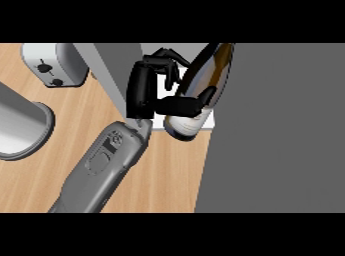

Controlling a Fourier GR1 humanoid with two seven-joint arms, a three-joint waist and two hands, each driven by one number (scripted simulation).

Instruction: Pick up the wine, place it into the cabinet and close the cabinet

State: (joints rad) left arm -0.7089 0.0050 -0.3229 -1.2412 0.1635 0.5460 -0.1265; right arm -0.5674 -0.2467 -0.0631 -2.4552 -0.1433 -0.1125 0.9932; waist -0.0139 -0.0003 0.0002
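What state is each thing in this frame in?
wine bottle: tilted, held off the counter at the cabinet opening.
hand: fingers and thumb curled round the wine bottle.
cabinet: open, its door swung outward.
toaster: upright on the counter, untouched.
grey cylinder: standing on the counter at the left.
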